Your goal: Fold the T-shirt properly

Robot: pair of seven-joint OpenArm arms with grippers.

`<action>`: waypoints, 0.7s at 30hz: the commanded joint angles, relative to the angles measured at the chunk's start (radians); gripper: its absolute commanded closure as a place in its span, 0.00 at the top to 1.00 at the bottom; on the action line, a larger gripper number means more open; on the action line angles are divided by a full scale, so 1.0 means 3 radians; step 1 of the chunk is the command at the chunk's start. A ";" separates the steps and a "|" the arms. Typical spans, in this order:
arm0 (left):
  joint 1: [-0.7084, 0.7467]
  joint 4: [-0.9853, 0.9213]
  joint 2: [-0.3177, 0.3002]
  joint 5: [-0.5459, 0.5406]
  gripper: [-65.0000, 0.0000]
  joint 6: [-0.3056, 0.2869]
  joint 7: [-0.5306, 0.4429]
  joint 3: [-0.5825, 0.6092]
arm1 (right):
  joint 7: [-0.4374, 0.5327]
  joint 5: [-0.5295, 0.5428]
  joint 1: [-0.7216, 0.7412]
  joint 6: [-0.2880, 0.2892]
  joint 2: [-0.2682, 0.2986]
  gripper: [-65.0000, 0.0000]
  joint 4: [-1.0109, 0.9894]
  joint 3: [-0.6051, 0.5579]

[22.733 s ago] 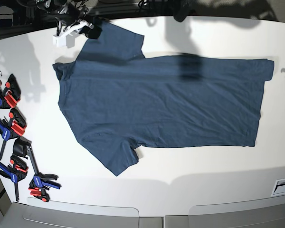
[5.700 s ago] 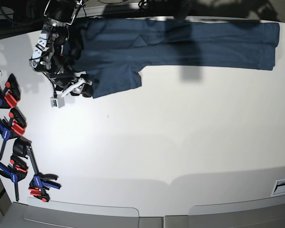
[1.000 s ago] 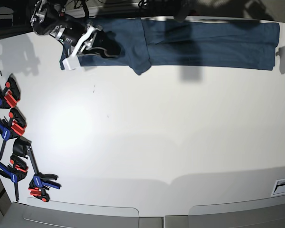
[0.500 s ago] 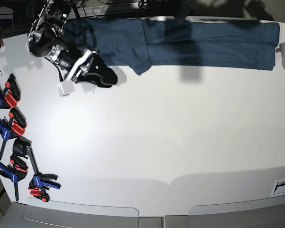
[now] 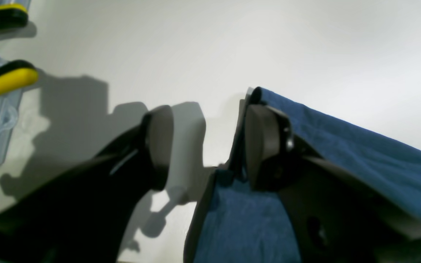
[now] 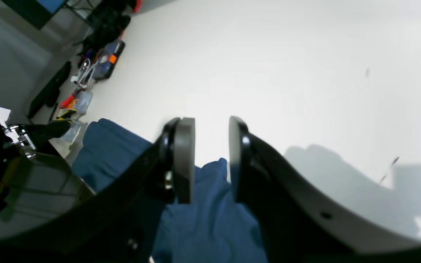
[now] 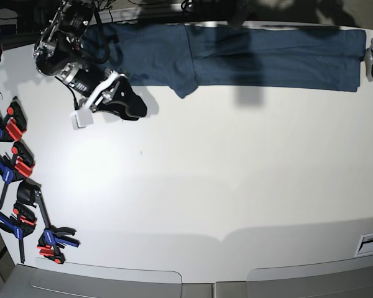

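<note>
The dark navy T-shirt (image 7: 236, 53) lies folded into a long narrow band along the table's (image 7: 224, 174) far edge, 1 sleeve pointing forward. The right gripper (image 7: 133, 102) hovers narrowly parted and empty; the left gripper (image 5: 203, 146) hangs partly open beside the hem.

Base cam looks straight down on my whole tabletop (image 7: 236, 186), far out, shirt (image 7: 267, 53) along the top edge. Left wrist cam sits low behind its claw (image 5: 203, 146), close in at the shirt's end. Right wrist cam looks past its claw (image 6: 210, 160) over the tabletop, higher up. All three views share the shirt and the tabletop.
</note>
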 commanded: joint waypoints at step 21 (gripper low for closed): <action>0.0011 -0.1039 -0.0076 -0.1244 0.51 -0.0294 0.0549 -0.0034 | 0.0128 0.0062 0.0074 0.0019 0.0036 0.22 0.0060 0.0009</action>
